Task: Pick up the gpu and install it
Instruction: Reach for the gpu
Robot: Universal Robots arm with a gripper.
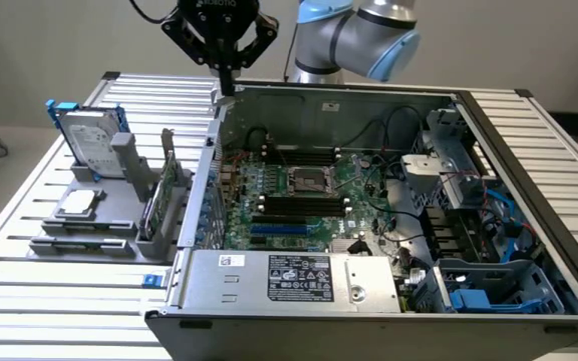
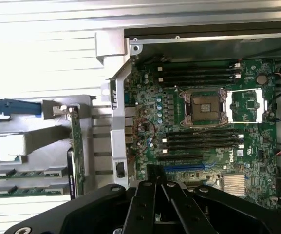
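My pincer (image 1: 226, 81) is pressed together and holds nothing. It hangs over the rear corner of the open computer case (image 1: 369, 105), which has the motherboard (image 1: 289, 218) lying in its floor. The gpu (image 1: 168, 184) stands on edge in the gray holder (image 1: 103, 226) just beside the case. The holder also carries a blue-framed hard drive (image 1: 93, 139) and a processor chip (image 1: 80, 201).

There's one gpu (image 1: 156, 201), one hard drive (image 1: 92, 141), one processor chip (image 1: 78, 201), two loose memory sticks (image 2: 26, 174), one open computer case (image 1: 369, 101).
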